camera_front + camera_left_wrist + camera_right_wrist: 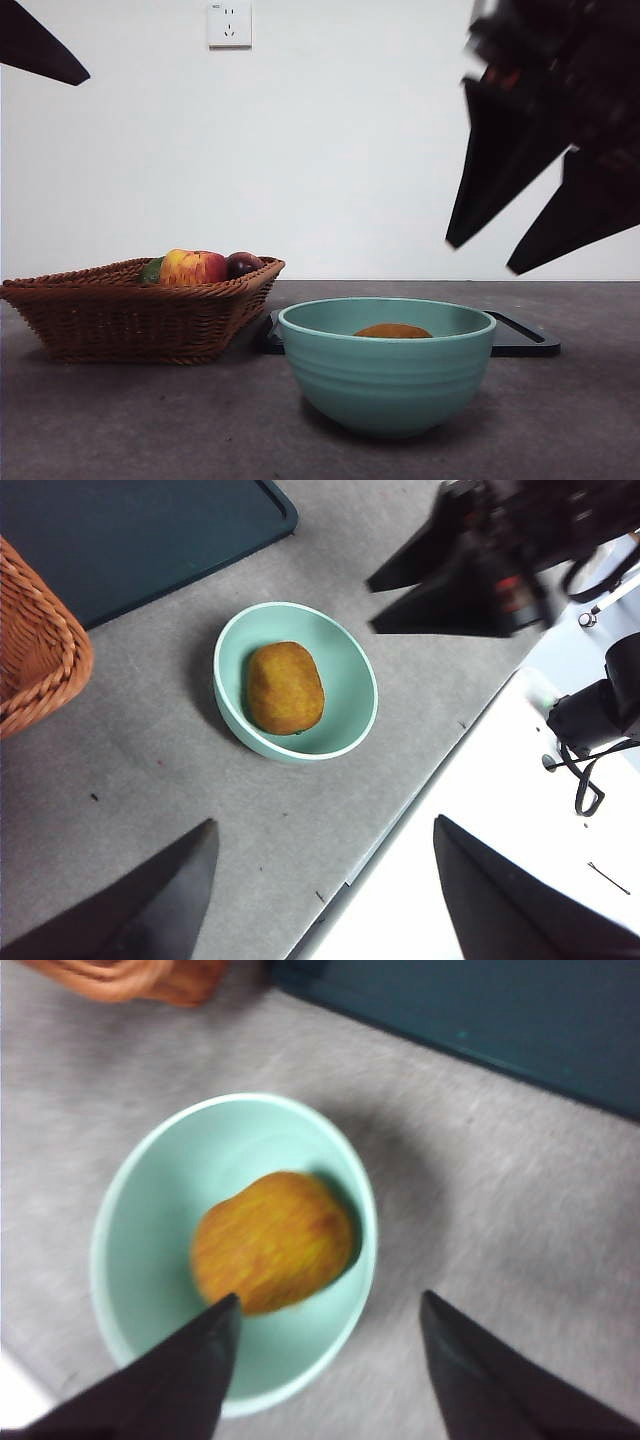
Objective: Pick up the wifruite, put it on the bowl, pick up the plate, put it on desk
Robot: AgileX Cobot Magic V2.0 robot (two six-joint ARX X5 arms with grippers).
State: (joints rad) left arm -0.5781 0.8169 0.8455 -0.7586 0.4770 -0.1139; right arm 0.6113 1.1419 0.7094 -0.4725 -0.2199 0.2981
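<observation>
The brown-tan wifruite (392,331) lies inside the teal bowl (385,385) on the grey desk (100,420); only its top shows over the rim. From above it fills the bowl's middle (284,687) (272,1241). My right gripper (485,258) (330,1298) hangs open above the bowl's right side, holding nothing. Behind the bowl, flat on the desk, lies the dark plate (520,340) (130,530) (500,1020). Held high and back from the bowl, my left gripper (325,823) is open and empty.
A brown wicker basket (130,310) stands at the left with a red-yellow apple (192,267) and a dark purple fruit (243,263) in it. The desk's near edge and a white surface (520,810) show in the left wrist view.
</observation>
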